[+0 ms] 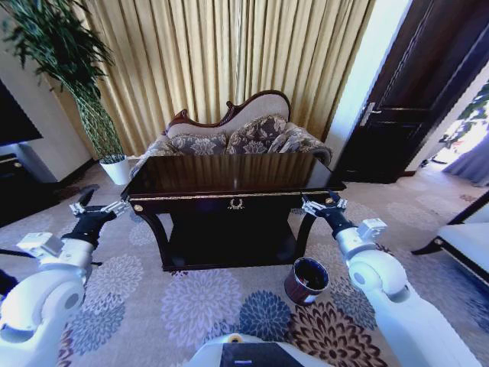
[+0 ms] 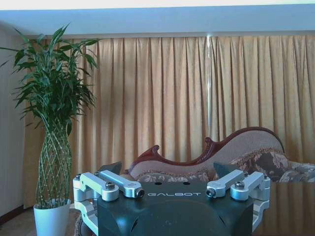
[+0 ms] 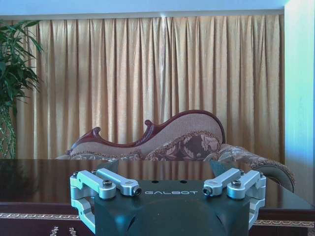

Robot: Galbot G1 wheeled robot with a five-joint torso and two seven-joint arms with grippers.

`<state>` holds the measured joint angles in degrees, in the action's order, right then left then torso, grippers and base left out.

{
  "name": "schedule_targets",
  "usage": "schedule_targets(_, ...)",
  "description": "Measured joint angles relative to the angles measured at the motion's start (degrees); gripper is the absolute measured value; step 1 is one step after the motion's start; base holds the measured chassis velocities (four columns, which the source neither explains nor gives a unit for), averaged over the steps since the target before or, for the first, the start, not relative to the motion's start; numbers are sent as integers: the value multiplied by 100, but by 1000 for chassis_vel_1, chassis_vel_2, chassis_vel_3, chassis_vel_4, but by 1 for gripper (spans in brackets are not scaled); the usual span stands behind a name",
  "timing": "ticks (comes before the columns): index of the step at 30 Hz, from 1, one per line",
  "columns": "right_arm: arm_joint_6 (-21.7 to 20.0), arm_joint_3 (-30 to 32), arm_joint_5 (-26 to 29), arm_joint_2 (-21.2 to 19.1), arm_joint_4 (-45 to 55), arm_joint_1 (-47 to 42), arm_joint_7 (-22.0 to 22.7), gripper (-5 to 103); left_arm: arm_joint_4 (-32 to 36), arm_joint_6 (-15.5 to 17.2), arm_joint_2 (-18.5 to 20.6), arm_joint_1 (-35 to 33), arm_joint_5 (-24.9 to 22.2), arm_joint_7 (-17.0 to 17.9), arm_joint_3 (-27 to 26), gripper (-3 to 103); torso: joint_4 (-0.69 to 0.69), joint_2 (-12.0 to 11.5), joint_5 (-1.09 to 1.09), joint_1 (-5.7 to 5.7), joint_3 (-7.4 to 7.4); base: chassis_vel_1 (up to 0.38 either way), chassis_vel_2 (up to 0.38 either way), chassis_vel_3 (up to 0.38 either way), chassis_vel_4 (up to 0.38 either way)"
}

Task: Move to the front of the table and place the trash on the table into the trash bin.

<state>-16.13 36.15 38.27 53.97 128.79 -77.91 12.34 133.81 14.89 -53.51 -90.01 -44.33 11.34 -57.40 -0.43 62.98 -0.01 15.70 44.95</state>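
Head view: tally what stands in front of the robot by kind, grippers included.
Dark glossy wooden table with gold trim: 1
Round maroon trash bin: 1
Carved patterned sofa: 1
Green plant in white pot: 1
Open grippers: 2 (left gripper, right gripper)
Total: 6

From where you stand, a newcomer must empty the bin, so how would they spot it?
Find the dark table before the sofa. On the floral carpet by its front right leg, beside the right arm, stands the bin. It is a small round maroon bucket with a black inside, the one loose thing on the floor there.
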Motion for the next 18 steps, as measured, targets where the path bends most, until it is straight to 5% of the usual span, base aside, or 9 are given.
schedule_targets(18, 3, 63, -5, -12, 68, -60, -1, 100, -20, -52, 61, 11, 9, -13, 12, 100, 0, 0, 0, 0, 0, 68, -72, -67, 67)
